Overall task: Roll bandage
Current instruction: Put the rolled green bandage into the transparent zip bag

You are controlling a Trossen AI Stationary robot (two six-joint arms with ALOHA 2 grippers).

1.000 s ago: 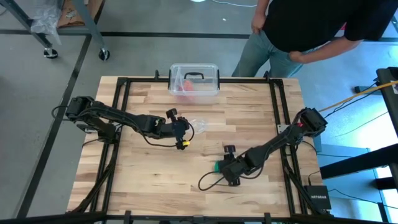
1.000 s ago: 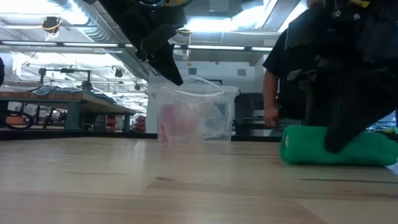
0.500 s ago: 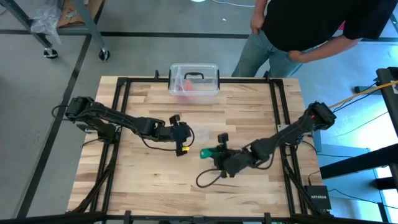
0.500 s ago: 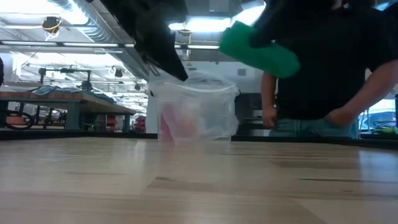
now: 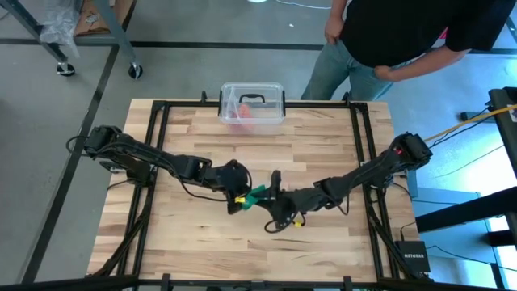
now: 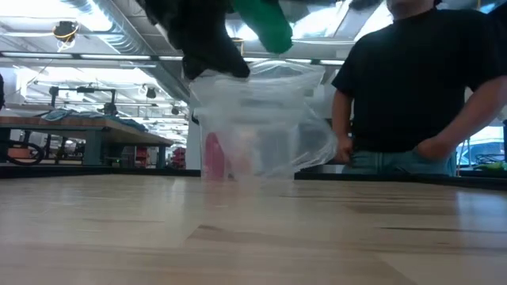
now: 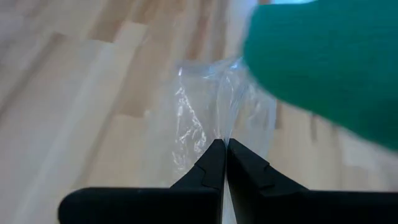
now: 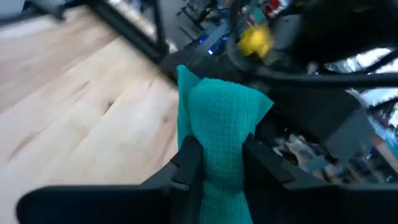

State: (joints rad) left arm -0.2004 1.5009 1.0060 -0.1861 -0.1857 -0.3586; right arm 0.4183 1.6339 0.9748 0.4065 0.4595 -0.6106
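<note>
Bandage (image 5: pixel 258 194): green, bunched, lifted clear of the table (image 5: pixel 186 234) near its middle, pinched between the right gripper (image 5: pixel 271 194) fingers, which are closed on it; cloth sticks out past the tips. Just beside it, the left gripper (image 5: pixel 238 196), jaws pressed together on a thin clear plastic wrapper (image 6: pixel 261 119) that hangs down from it. The two grippers nearly meet. Clear plastic box (image 5: pixel 252 103) with black handle at the table's far edge. A person (image 5: pixel 388 32) stands beyond that edge.
</note>
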